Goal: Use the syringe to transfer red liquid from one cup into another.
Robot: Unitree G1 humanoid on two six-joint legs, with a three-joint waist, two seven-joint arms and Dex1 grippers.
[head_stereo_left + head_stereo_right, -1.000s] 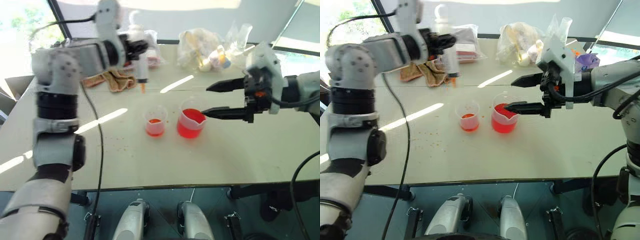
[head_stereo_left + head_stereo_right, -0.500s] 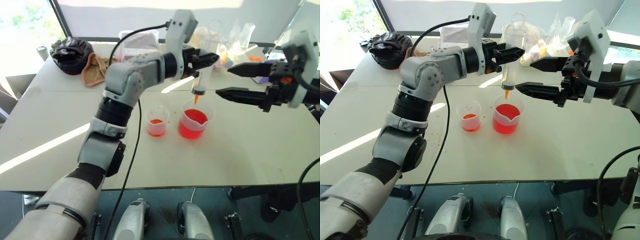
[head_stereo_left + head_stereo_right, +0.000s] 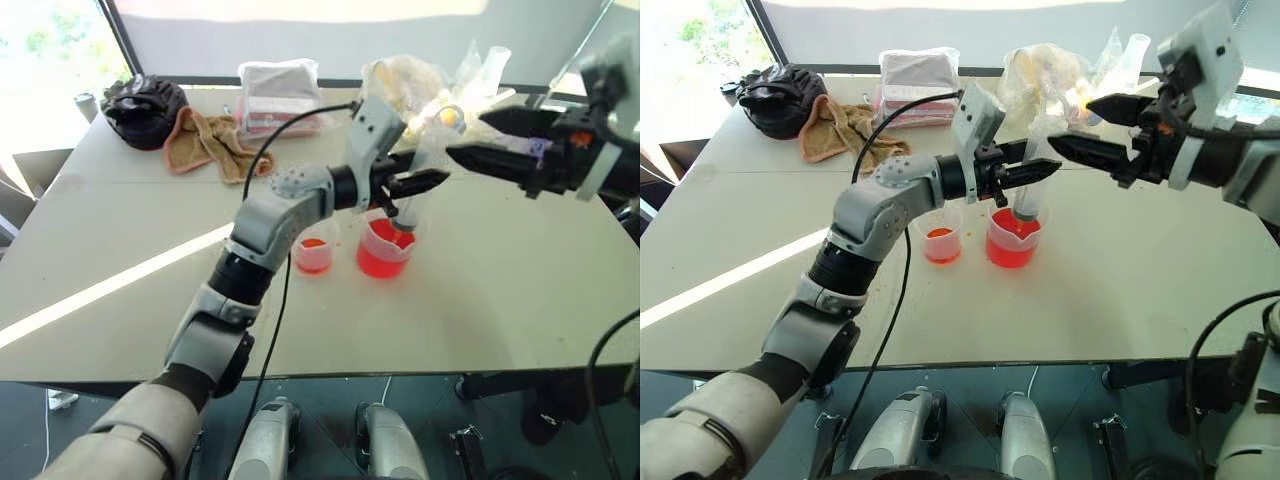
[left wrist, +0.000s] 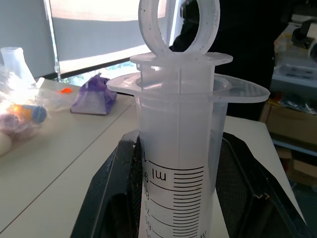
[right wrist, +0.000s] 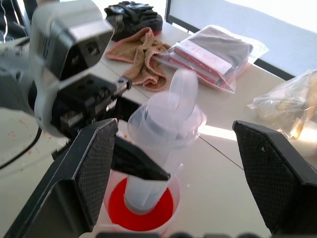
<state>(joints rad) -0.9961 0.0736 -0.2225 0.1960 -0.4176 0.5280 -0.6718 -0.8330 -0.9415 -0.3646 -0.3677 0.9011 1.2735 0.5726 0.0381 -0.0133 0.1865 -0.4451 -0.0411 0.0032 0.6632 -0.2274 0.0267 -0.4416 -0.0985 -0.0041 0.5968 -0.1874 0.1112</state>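
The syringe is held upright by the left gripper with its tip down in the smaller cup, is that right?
Not quite. The left gripper does hold the syringe upright, but its lower end is down in the larger spouted beaker of red liquid, not the smaller cup, which stands beside it. The right wrist view shows this most plainly.

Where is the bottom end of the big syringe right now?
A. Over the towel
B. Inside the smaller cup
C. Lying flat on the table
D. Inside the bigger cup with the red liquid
D: the left gripper holds the syringe upright, its lower end down in the bigger cup of red liquid.
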